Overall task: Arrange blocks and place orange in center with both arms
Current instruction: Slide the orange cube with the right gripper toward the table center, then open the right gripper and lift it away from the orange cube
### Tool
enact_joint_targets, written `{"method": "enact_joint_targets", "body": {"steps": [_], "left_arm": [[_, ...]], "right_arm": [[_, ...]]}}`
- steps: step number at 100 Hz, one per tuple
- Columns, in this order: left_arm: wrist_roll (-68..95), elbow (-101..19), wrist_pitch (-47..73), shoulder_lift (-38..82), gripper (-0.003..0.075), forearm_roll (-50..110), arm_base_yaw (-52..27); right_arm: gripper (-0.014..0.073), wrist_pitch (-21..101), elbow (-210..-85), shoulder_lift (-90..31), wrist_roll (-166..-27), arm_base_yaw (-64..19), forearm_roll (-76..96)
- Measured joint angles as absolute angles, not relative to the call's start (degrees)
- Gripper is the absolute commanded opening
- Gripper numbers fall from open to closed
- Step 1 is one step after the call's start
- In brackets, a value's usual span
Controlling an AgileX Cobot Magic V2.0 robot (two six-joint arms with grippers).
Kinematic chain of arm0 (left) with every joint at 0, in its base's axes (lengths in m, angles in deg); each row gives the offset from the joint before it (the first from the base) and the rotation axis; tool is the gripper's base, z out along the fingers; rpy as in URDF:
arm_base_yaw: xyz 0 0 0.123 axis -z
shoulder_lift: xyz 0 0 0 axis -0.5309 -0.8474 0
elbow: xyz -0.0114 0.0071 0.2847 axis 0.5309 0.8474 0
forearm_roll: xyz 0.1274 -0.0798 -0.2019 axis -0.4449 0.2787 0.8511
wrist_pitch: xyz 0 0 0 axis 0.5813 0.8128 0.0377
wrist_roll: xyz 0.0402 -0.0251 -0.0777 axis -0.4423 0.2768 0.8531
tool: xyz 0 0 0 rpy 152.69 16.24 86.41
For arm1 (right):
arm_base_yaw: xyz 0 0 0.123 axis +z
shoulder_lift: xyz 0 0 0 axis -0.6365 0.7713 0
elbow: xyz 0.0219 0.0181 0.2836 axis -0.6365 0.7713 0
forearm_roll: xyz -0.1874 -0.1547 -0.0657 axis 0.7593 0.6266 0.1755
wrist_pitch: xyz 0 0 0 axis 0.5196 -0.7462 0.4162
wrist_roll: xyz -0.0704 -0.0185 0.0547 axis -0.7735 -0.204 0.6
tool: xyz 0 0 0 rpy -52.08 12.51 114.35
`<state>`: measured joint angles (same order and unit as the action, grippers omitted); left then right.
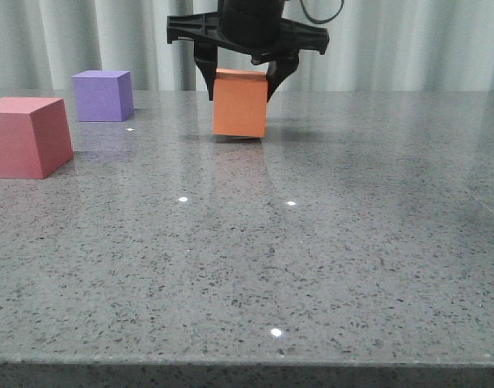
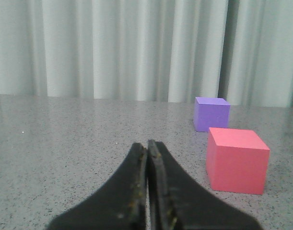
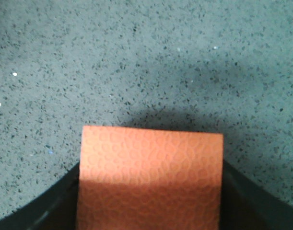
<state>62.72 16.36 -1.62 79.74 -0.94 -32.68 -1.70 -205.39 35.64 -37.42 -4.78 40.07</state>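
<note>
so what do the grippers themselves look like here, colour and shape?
Both are matte black. The right gripper has a wide flat crossbar under a dark round wrist, two short angular claw fingers and a black cable looping above. The left gripper shows two broad curved fingers tapering to narrow tips, with scuffed inner edges. No markings visible.

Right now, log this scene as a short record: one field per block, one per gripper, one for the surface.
orange block: gripped near its top between the fingers of the right gripper; whether it touches the table cannot be told
pinkish-red block: resting on the table at the left, ungripped
purple block: resting behind the pinkish-red one, farther back, apart from it
left gripper: shut, empty, low over the table, both left-side blocks ahead of it
table: grey speckled stone, glossy
backdrop: pale curtain
</note>
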Motion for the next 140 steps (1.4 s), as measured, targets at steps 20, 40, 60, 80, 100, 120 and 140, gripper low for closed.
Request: {"method": "enact_joint_targets", "body": {"steps": [20,40,60,80,100,120,140], "left_arm": [[62.72,16.36,-1.62,79.74,-0.002,-0.94,-32.68],[62.72,16.36,-1.62,79.74,-0.002,-0.94,-32.68],[62.72,16.36,-1.62,79.74,-0.002,-0.94,-32.68],[62.72,16.36,-1.62,79.74,-0.002,-0.94,-32.68],[62.72,16.36,-1.62,79.74,-0.002,-0.94,-32.68],[62.72,16.36,-1.62,79.74,-0.002,-0.94,-32.68],[62.72,16.36,-1.62,79.74,-0.002,-0.94,-32.68]], "right_arm": [[0.049,-1.8,-205.39,36.48,-37.42,-4.78,40.29],[0.0599,-1.92,-205.39,36.61,-37.42,-4.78,40.42],[0.0605,-2.65,-205.39,36.34,-37.38,-4.78,40.42],[0.0605,-2.89,-205.39,32.21,-42.63,-4.78,40.42],[0.0605,-4.56,-205.51,26.08,-50.59,-6.52,37.88],[0.0605,-5.0,-201.01,18.76,-57.52,-10.08,33.91],[0.0605,-1.99,-186.23,9.79,-60.36,-16.04,32.82]]}}
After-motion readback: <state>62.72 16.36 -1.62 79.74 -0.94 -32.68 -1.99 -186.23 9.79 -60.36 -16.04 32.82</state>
